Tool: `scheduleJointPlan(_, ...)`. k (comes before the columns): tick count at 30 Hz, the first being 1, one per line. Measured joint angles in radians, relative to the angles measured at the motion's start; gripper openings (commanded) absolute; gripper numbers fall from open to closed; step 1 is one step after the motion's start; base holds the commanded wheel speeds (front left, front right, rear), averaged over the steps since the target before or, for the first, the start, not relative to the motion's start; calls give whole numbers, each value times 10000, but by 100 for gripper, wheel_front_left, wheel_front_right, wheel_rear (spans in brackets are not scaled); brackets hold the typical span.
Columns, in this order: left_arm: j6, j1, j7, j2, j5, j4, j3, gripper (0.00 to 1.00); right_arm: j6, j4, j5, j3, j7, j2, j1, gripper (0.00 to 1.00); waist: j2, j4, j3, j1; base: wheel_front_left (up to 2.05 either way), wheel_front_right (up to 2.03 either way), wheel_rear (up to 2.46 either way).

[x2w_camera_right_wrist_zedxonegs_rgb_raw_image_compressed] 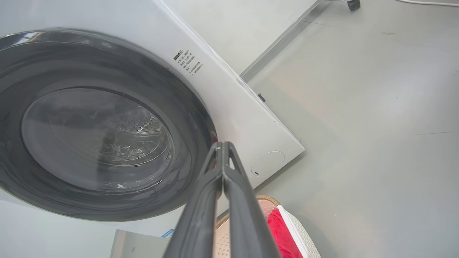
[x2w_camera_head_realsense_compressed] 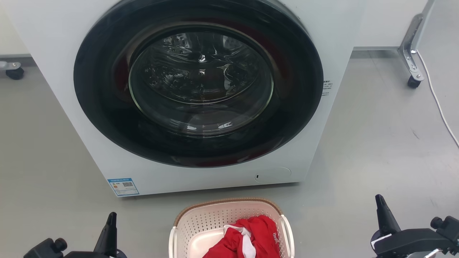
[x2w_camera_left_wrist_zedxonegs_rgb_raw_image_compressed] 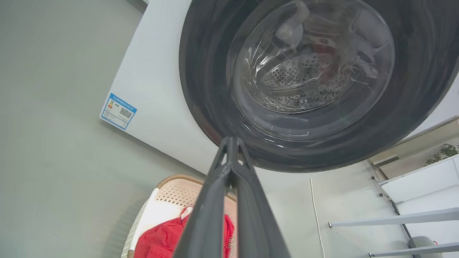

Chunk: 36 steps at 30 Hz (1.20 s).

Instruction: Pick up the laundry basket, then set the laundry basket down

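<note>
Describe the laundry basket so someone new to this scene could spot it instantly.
Find the white front-loading washing machine with its big round dark door. On the grey floor just in front of it sits the laundry basket, at the head view's bottom middle. It is cream perforated plastic with a brown woven-look rim and holds a red garment.
</note>
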Motion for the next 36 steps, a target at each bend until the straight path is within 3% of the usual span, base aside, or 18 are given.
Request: scheduleJointPlan(36, -928, -840, 959, -677, -4546, 1032, 1193, 0, 918, 543, 4727, -1743, 1062, 656, -225, 0, 0, 82, -120, 0, 0, 0, 0)
